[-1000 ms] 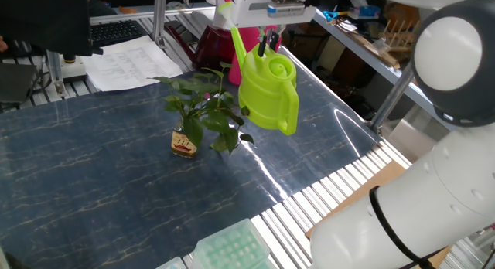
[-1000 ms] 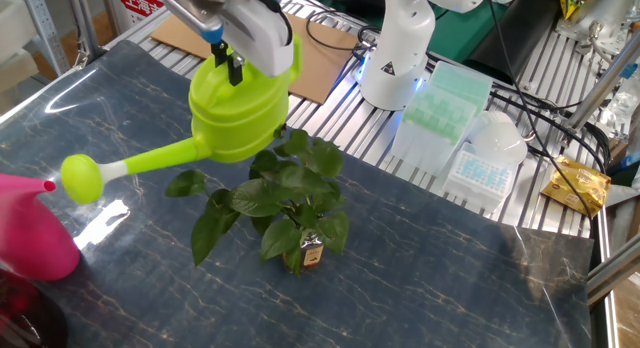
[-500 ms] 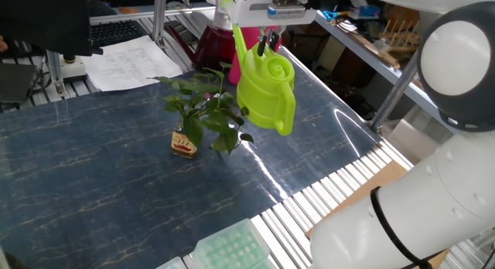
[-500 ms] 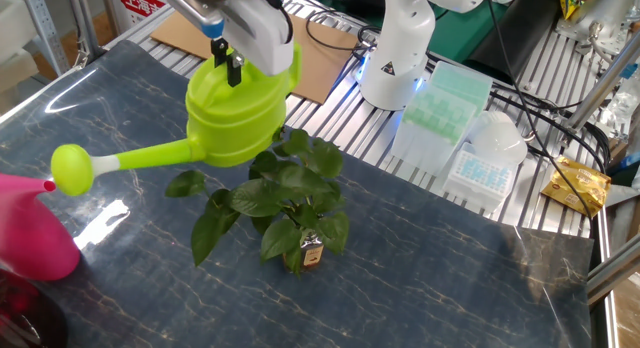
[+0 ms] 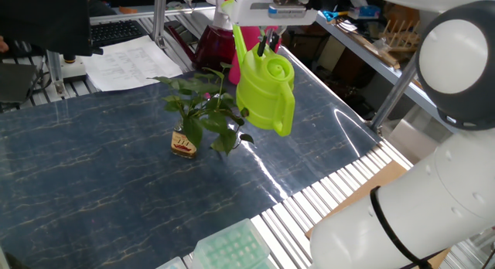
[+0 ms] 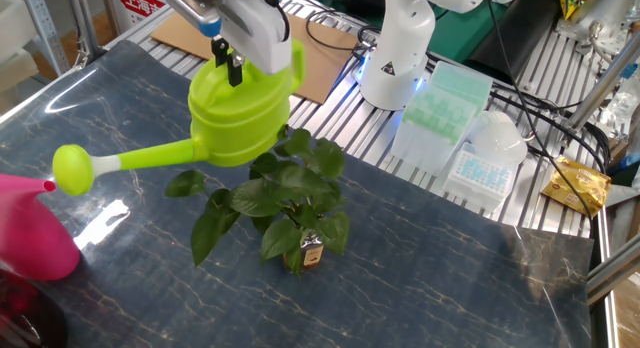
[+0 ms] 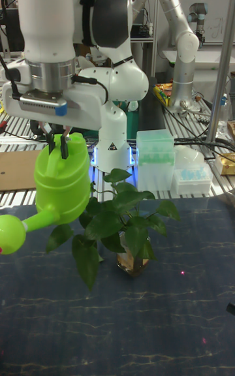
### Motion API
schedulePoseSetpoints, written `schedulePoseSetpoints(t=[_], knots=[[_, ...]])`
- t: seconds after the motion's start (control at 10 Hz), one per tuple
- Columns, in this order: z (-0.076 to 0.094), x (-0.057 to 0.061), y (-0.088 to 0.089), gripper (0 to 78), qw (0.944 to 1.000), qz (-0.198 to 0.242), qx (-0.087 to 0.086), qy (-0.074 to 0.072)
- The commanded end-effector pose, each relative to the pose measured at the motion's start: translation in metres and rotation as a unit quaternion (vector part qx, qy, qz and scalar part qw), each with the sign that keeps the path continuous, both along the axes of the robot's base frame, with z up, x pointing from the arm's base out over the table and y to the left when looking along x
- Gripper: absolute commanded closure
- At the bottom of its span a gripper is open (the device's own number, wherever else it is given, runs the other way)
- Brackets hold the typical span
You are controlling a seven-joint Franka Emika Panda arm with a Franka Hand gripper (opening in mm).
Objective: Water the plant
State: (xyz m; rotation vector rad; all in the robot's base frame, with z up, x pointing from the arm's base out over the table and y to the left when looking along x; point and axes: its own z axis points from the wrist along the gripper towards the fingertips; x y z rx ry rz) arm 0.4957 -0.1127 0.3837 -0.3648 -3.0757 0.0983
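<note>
The plant [image 5: 203,108] [image 6: 285,193] [image 7: 117,219] is a sprig of dark green leaves in a tiny glass bottle [image 5: 183,143] with a red-yellow label, standing mid-table. My gripper [image 5: 267,43] [image 6: 228,64] [image 7: 57,147] is shut on the top handle of a lime green watering can [image 5: 267,95] [image 6: 238,113] [image 7: 62,183]. The can hangs in the air close beside the leaves, higher than the bottle. Its spout and rose [image 6: 72,169] point away from the plant, roughly level.
A pink watering can [image 6: 30,233] stands near the lime can's rose, by a dark red container [image 5: 213,45]. Papers [image 5: 128,60] lie at one table edge. Teal pipette-tip boxes [image 6: 440,98] and a white robot base [image 6: 395,58] sit beyond the plant.
The lime green watering can has shifted slightly, its rose moving a little up and away from the plant. The grip and the plant are unchanged.
</note>
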Motion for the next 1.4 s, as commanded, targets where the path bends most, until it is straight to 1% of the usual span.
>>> schedulePoseSetpoints(t=[0.1, 0.4, 0.5, 0.6, 0.7, 0.8, 0.9, 1.2, 1.4], knots=[[0.026, -0.012, -0.003, 76.4, 0.9999, -0.011, -0.003, 0.008], [0.032, -0.016, 0.002, 76.4, 0.9993, -0.037, -0.004, 0.009], [0.032, -0.016, 0.003, 76.4, 0.9993, -0.037, -0.004, 0.009], [0.04, -0.026, 0.013, 76.4, 0.9981, -0.059, -0.005, 0.015], [0.044, -0.03, 0.016, 76.4, 0.9977, -0.065, -0.006, 0.019], [0.046, -0.032, 0.017, 76.4, 0.9975, -0.067, -0.006, 0.021], [0.052, -0.037, 0.021, 76.4, 0.9967, -0.077, -0.006, 0.025], [0.063, -0.048, 0.03, 76.4, 0.9936, -0.108, -0.002, 0.031], [0.07, -0.051, 0.036, 76.4, 0.992, -0.12, 0.002, 0.037]])
